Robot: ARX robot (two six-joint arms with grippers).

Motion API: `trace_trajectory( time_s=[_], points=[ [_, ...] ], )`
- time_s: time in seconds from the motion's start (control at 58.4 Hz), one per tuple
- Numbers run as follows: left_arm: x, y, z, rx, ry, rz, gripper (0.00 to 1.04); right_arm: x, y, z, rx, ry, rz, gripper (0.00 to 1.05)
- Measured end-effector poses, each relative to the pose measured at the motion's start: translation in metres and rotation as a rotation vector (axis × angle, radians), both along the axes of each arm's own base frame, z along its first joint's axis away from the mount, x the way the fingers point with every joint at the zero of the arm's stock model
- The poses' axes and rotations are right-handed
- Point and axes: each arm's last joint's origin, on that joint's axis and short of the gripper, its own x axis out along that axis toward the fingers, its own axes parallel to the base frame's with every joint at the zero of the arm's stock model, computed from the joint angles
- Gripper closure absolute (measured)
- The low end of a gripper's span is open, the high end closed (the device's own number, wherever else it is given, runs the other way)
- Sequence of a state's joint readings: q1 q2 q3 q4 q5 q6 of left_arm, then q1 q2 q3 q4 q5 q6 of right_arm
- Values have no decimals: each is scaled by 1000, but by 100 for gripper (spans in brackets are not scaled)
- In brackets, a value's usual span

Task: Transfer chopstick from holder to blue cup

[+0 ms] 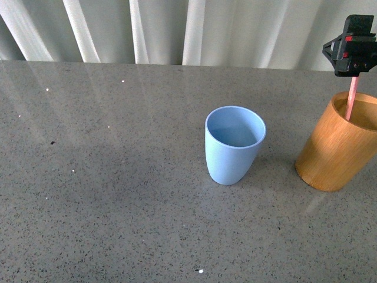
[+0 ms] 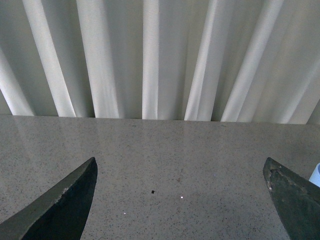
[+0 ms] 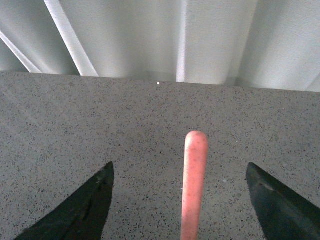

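Front view: the pink chopstick [image 1: 351, 97] stands in the wooden holder [image 1: 333, 150], right of the blue cup [image 1: 232, 147] on the tabletop [image 1: 118, 177]. The right hand [image 1: 353, 69] hovers at its top, fingers apart around it, while the left hand [image 2: 180, 165] is spread wide

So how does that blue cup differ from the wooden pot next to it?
The blue cup is pale blue and narrows toward its base; the holder is orange-brown wood, straighter-sided and looks larger. The blue cup is empty, while the holder has a pink chopstick standing in it. The blue cup sits near the middle, the holder at the front view's right edge. Both stand open end up on the grey table.
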State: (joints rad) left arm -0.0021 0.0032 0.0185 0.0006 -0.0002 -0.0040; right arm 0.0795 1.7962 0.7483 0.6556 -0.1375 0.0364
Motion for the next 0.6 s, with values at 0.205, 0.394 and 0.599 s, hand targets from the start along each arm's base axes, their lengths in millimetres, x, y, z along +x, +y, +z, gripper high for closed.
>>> trace_trajectory(
  time_s=[0.205, 0.394, 0.599],
  points=[
    [0, 0, 0, 0, 0, 0, 7, 5, 3, 6, 17, -18, 1, 76],
    [0, 0, 0, 0, 0, 0, 7, 3, 3, 15, 28, -40, -15, 103],
    [0, 0, 0, 0, 0, 0, 7, -11, 6, 43, 20, -91, -28, 103]
  ],
)
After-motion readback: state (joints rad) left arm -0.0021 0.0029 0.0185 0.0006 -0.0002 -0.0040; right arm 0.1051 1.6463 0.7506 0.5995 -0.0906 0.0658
